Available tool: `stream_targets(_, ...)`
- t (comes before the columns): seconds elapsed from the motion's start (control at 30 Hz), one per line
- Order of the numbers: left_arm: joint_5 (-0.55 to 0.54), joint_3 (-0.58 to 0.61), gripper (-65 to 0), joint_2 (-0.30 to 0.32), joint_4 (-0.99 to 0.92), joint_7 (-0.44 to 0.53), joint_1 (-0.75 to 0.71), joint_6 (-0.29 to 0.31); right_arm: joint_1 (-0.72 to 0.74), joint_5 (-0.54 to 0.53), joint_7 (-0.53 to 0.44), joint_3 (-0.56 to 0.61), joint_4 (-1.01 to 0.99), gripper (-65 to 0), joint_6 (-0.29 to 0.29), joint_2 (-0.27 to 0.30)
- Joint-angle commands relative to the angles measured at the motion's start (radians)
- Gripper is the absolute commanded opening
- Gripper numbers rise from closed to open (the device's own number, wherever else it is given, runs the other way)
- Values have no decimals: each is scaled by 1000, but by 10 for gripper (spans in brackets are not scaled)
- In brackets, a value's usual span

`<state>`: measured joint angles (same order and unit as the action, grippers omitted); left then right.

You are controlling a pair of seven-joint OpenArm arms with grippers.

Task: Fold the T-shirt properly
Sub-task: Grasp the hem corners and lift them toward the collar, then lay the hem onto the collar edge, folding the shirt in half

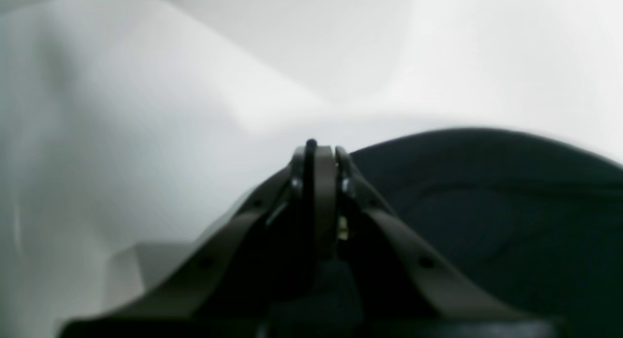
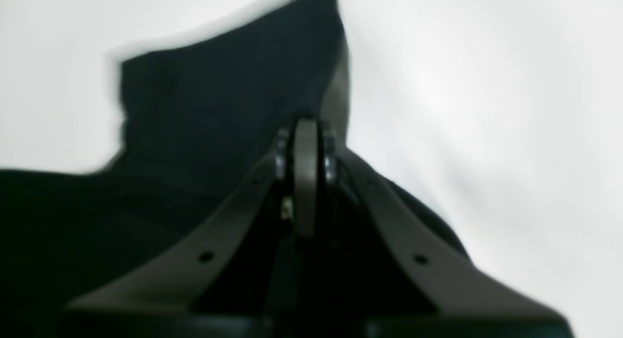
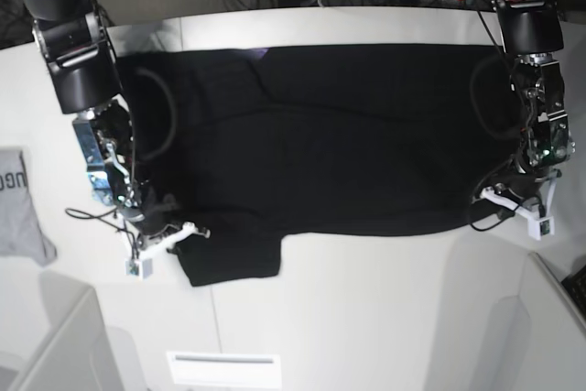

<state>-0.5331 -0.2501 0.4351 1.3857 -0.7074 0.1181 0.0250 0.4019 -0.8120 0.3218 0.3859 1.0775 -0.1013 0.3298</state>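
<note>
We see the T-shirt point(image 3: 320, 135) spread with its long axis across the bench point(image 3: 366, 309), the left pincer point(image 3: 494, 197) and right pincer point(image 3: 174, 226) each pressed together at opposite ends of its near edge, so neither arm is nearer.

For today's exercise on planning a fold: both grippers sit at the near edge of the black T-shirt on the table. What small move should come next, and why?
Probably keep both ends up together and carry the near edge toward the far edge. The left gripper and right gripper are shut at opposite ends of the T-shirt, whose near edge they hold up off the table.
</note>
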Motion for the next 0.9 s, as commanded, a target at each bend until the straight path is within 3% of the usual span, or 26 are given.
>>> stream_targets(0.0, 6, -35, -650, 26, 42, 9, 5, -7, 10, 0, -5, -35, 43, -650, 2, 19)
stream_targets(0.2, 6, -84, -650, 26, 200, -73, -87, -7, -62, 3, 107, -130, 189, -650, 4, 21)
stream_targets(0.43, 6, -87, -650, 26, 332, -80, -220, -7, -183, 3, 168, -219, 324, -650, 4, 22)
stream_targets(0.67, 6, -185, -650, -2, 427, -93, -331, -6, -297, 3, 274, -324, 496, -650, 4, 18)
stream_targets(0.77, 5, -220, -650, -5, 458, -134, -352, 49, -331, 3, 274, -338, 533, -650, 4, 19)
stream_targets(0.87, 5, -286, -650, -49, 478, -177, -363, 97, -358, 3, 274, -338, 570, -650, 4, 21)
